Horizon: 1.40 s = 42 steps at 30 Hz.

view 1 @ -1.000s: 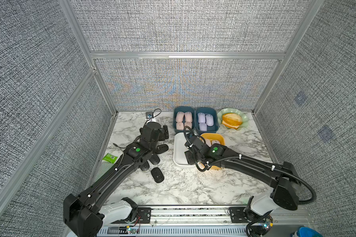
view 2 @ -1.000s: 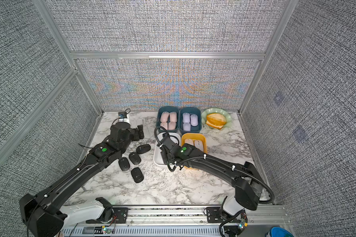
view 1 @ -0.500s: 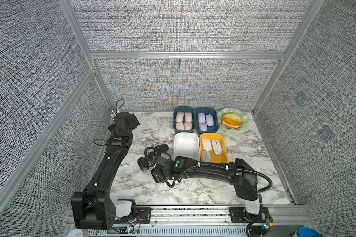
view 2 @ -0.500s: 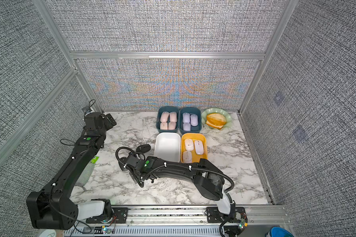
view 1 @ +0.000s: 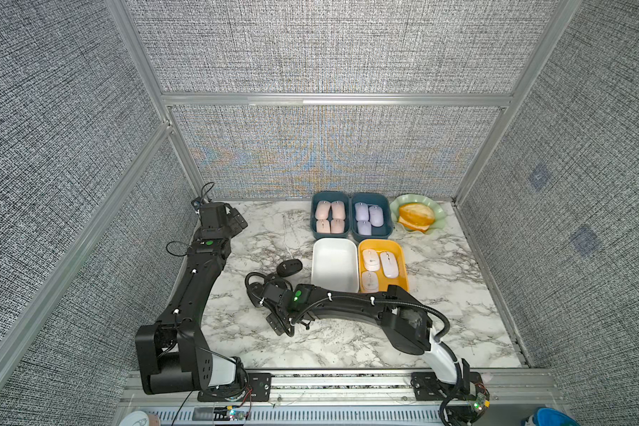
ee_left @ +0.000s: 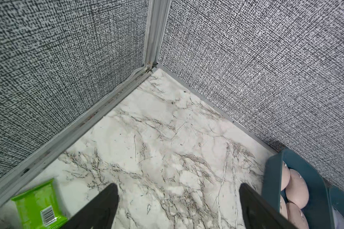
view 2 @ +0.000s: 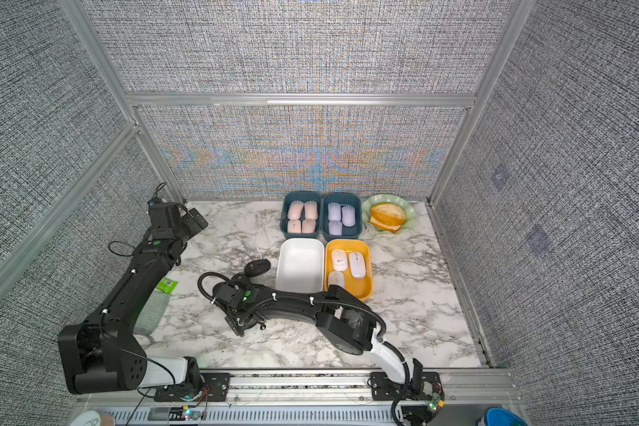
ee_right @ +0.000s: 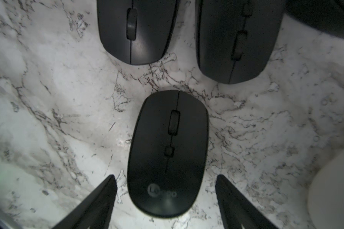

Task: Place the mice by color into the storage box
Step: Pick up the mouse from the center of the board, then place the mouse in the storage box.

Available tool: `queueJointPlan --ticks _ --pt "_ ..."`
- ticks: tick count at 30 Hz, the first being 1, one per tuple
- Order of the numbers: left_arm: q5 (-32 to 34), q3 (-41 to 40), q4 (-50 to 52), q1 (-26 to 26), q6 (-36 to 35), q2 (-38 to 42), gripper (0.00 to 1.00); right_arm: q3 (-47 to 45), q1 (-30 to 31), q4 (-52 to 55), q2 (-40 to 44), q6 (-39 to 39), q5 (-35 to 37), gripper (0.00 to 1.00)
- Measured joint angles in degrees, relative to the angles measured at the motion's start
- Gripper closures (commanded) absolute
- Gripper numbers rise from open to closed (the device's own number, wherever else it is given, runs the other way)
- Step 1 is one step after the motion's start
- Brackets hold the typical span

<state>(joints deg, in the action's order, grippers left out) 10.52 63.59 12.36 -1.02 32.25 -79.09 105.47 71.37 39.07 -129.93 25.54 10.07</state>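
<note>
**Entry: mouse sort, four-bin storage box on marble table (view 1: 458,295)**

Stored:
- Pale pink mice (view 1: 329,218): four, in the teal bin (view 1: 313,221) at the back.
- Lilac mice (view 1: 369,218): three, in the neighbouring teal bin (view 1: 389,221).
- White mice (view 1: 379,263): three, in the yellow bin (view 1: 384,286), in front of the lilac set.

Outstanding:
- White bin (view 1: 334,265): empty. Judged to be the place for the black set.
- Black mice: none binned; all loose on the table near the white bin.
  - One outlying black mouse (view 1: 289,267) lies clear in both top views; the others are hidden under the right arm.
  - The right wrist view shows the nearest black mouse (ee_right: 167,150) flat, wheel up.
  - Two more black mice (ee_right: 136,29) lie just beyond it, and a dark edge in the corner is probably the fourth.

Claws:
- Right claw (ee_right: 165,176): spread, one finger on each side of the nearest black mouse. Gaps show on both sides and nothing is pinched.
- Left claw (ee_left: 177,186): spread wide and empty, over bare table near the back corner, with a green packet (ee_left: 38,202) near it.

Not for sorting: bread roll (view 1: 415,215) in its green dish (view 1: 438,217).

Progress, as judged: three colours of four are done, and the black set is not yet begun.
</note>
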Motion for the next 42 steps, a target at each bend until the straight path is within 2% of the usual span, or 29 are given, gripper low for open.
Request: queueJointPlan --ticks 11,21,25,33,38,42 --pt "-2.1 0.0 0.2 -0.2 1.3 -0.2 0.06 0.6 -0.4 -0.3 -1.3 0.0 1.7 0.42" --pt "-4.3 0.0 0.3 -0.2 2.4 1.1 0.07 -6.0 -0.8 -1.9 10.3 0.2 5.9 0.44" --pt "-5.5 0.2 0.5 -0.2 2.7 1.1 0.08 -9.1 -3.5 -2.4 15.3 0.7 8.2 0.44" --pt "-18.9 -1.2 -2.1 0.0 4.0 -3.5 0.14 -16.6 -15.3 -4.7 20.7 4.5 10.0 0.44" --pt "-33.4 1.6 -3.2 2.1 5.3 -11.6 0.22 -17.0 -21.4 -6.8 17.6 7.9 7.1 0.44" --pt "-41.2 3.0 -3.2 4.4 5.7 -15.3 0.23 -14.8 -23.5 -8.2 13.8 9.7 5.8 0.44"
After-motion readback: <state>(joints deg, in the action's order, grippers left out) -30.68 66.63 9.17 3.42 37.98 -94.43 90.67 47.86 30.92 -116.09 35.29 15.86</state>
